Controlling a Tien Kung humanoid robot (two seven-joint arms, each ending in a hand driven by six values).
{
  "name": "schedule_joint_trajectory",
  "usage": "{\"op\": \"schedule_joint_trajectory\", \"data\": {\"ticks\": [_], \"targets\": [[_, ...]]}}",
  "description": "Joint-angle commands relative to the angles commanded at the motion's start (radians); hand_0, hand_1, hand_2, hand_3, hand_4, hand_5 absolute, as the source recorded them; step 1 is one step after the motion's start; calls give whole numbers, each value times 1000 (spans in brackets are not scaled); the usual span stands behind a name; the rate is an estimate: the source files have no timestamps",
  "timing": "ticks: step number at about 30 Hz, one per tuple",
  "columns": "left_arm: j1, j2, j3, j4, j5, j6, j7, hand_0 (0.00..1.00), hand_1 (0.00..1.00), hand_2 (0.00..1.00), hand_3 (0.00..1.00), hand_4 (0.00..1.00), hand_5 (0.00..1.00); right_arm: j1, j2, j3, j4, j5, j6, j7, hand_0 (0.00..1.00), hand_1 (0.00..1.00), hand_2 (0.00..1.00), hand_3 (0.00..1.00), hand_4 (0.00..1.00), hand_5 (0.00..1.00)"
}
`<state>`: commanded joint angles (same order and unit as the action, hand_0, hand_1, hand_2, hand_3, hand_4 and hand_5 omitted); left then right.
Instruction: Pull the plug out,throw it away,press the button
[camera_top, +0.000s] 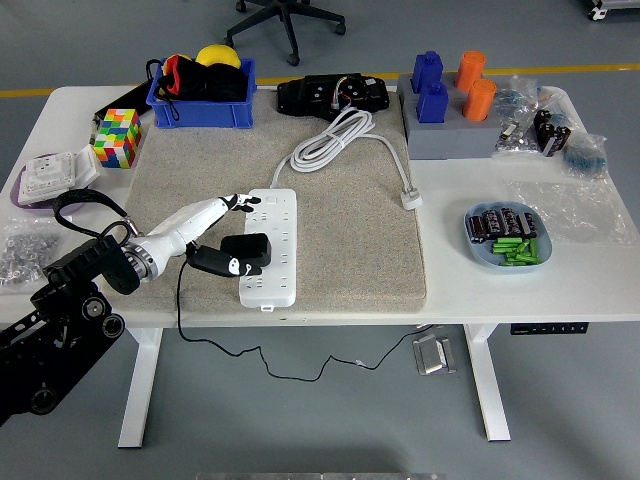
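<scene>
A white power strip lies lengthwise on the grey mat. A black plug adapter sits in its near half, and the adapter's thin black cord hangs over the table's front edge. My left hand reaches in from the left. Its white fingers stretch over the strip's left edge above the adapter, and the thumb lies against the adapter's near side. The fingers are spread and not closed on the adapter. The strip's own white cable coils toward the back and ends in a loose plug.
A blue bin with toys and a black device stand at the back. A colour cube is at the left. A grey block with blue and orange cylinders and a blue dish of batteries are at the right.
</scene>
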<state>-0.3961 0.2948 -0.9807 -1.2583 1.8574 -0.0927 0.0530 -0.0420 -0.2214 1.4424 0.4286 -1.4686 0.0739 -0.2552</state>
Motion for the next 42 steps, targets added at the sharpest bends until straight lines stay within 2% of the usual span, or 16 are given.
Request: {"op": "schedule_joint_trajectory", "data": {"ticks": [6,7,12,13,18,19,24,25,30,31,42], "targets": [[-14,-4,21,28,-11,27,-9,787,708,676,773,998,2,2,-1,-1,1,1,1,0,767,729,724,713,883,658],[-17,-4,24,31,-16,28,-9,710,596,550,665,974,2,2,-1,0,1,1,1,0,767,729,724,713,883,658],[-29,-9,36,48,-40,19,1,710,596,550,665,974,2,3,0,1,0,1,1,0,767,729,724,713,883,658],[-31,-11,38,53,-46,20,3,639,511,490,572,926,2,4,0,1,1,1,1,0,767,729,724,713,883,658],[-39,-15,46,62,-65,27,4,639,511,490,572,926,2,5,-1,1,1,1,1,0,767,729,724,713,883,658],[-43,-16,51,67,-69,33,3,593,466,467,553,864,2,5,-1,1,1,1,0,0,767,729,724,713,883,658],[-55,-19,71,86,-78,61,-9,593,466,467,553,864,2,4,-2,3,1,1,0,0,767,729,724,713,883,658],[-57,-19,73,88,-76,67,-13,593,428,444,551,749,2,4,-2,3,0,1,-1,0,767,729,724,713,883,658],[-65,-23,87,103,-60,98,-44,593,428,444,551,749,2,3,-3,2,0,1,-1,0,767,729,724,713,883,658],[-66,-24,88,103,-60,99,-48,535,394,424,541,726,2,4,-3,1,1,1,-1,0,767,729,724,713,883,658],[-74,-22,80,94,-76,98,-66,506,374,422,538,716,2,6,-1,4,0,1,-2,1,767,729,724,713,883,658]]}}
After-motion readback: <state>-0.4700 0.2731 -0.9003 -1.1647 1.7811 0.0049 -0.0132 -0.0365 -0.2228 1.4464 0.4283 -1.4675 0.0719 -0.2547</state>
